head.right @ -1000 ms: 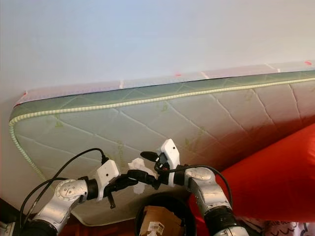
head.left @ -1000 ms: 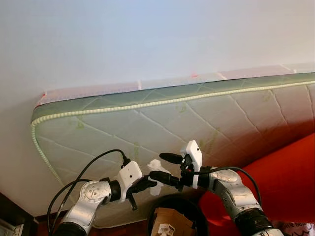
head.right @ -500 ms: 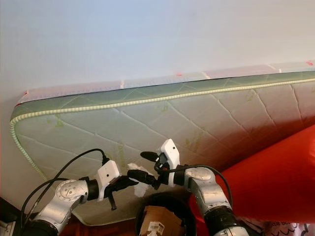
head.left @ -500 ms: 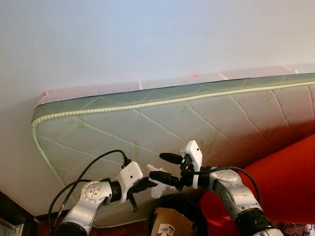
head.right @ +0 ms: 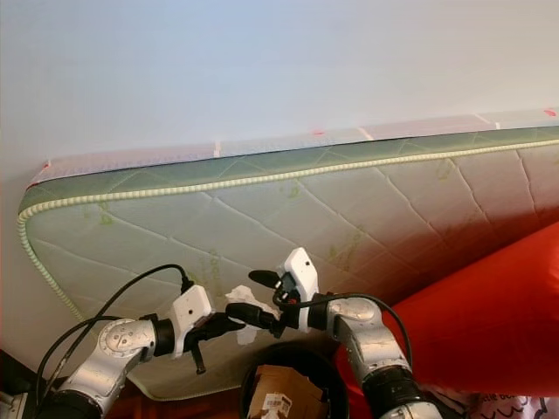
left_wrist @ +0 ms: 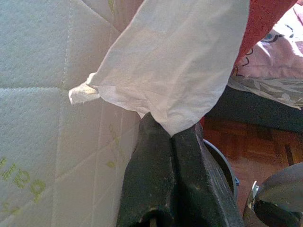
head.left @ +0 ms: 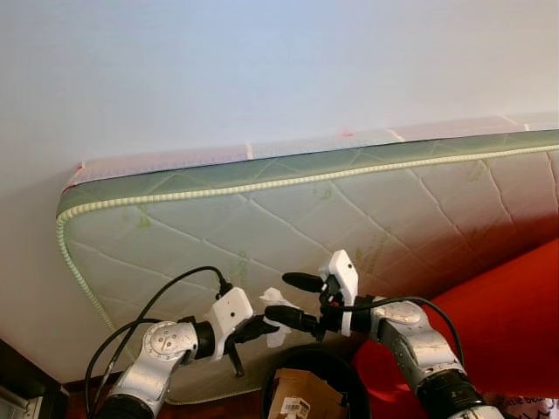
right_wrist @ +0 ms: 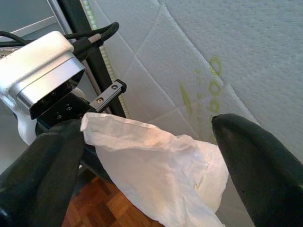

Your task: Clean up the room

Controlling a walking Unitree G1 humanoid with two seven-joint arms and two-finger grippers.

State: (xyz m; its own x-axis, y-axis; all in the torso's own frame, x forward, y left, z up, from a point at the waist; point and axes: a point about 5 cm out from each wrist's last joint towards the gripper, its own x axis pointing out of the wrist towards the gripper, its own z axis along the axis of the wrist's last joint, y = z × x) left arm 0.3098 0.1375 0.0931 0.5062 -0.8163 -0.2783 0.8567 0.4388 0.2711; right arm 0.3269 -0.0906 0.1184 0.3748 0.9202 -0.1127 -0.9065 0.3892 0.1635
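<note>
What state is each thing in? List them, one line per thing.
Tissue: crumpled, pinched in the left hand, above the bin.
Left hand: shut on the tissue.
Right hand: open, fingers either side of the tissue.
Bin: open-topped, a cardboard box inside.
Mattress: on its edge, leaning against the wall.

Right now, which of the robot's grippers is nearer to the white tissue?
Left. The left gripper is shut on the white tissue, pinching its lower edge. The right gripper is open, its fingers either side of the tissue without gripping.
</note>
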